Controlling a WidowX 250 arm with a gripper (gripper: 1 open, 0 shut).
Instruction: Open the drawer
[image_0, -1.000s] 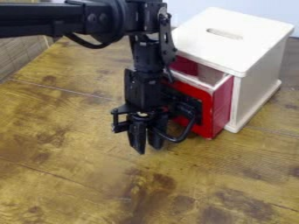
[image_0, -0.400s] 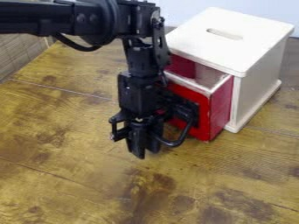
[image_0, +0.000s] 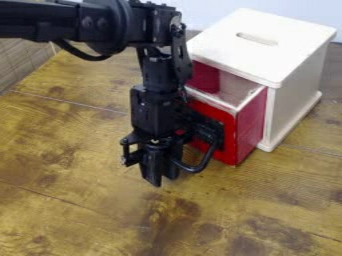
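The wooden table (image_0: 67, 200) carries a cream box (image_0: 287, 70) with a slot on top. The red-fronted drawer (image_0: 230, 125) stands partly pulled out of the box, toward the left. The black arm (image_0: 147, 90) reaches down in front of it, its fingers (image_0: 156, 172) nearly closed beside the drawer's black loop handle (image_0: 201, 150); whether they grip it cannot be told.

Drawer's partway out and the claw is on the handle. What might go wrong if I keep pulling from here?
1. The claw grips only the near end of the black loop handle, so it may slip off mid-pull.
2. The red-fronted wooden drawer already sticks out of the cream wooden box; pulling much further might bring it out entirely.
3. Nothing visibly holds the box, so it may slide along the wooden table if the drawer binds.
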